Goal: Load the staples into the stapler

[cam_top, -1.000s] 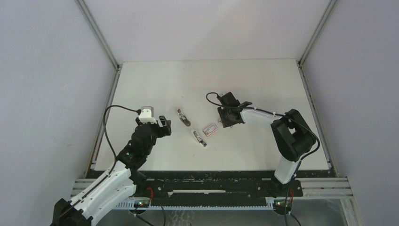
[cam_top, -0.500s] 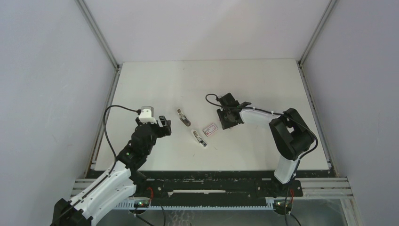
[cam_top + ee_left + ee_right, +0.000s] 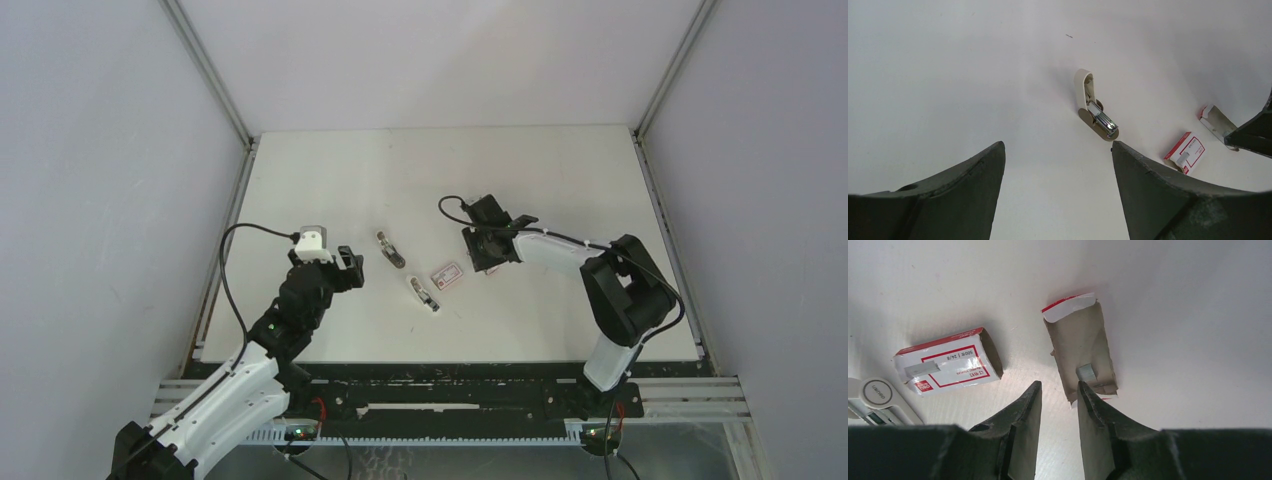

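I work on a white, matt counter [image 3: 330,170] set inside a plain booth. Three bare, pale grey panels close it in: a back wall [image 3: 440,50], a left wall [image 3: 90,200] and a right wall [image 3: 770,200]. Aluminium struts [image 3: 205,70] slant up the two far corners. A black and silver rail [image 3: 450,395] runs along the near edge. The light is soft and even, the shadows faint. Close up, the counter shows a few small dark specks.
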Motion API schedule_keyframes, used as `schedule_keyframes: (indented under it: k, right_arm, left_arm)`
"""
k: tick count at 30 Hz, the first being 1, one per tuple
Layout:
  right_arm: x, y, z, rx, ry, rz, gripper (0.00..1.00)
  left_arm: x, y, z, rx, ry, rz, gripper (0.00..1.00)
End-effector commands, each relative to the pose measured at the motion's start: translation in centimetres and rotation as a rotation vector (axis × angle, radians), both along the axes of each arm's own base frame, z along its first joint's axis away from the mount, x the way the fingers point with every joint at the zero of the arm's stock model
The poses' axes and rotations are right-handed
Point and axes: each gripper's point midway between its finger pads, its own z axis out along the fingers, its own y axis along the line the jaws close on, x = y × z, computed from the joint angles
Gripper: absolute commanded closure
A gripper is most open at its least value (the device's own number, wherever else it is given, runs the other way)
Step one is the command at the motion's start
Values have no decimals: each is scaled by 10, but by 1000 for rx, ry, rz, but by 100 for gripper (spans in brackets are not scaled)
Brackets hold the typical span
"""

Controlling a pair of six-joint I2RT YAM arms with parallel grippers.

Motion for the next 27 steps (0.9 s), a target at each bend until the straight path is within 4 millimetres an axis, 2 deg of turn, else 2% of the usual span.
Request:
schedule_keyframes:
  k: [1,4,13,27]
  right_arm:
    - [19,4,37,19,-128,6,68]
    - [23,-2,38,5,-140,-3,67]
    - [27,-18,24,-59,-116,15,70]
    - [30,-12,13,-69,-81,47,73]
  left_arm:
    - [4,-3,18,-7,-45,-6,18]
    - [4,-2,18,-6,-44,-5,18]
    - [4,-3,18,-6,-43,-5,18]
    - [5,-2,18,-7,-44,-4,18]
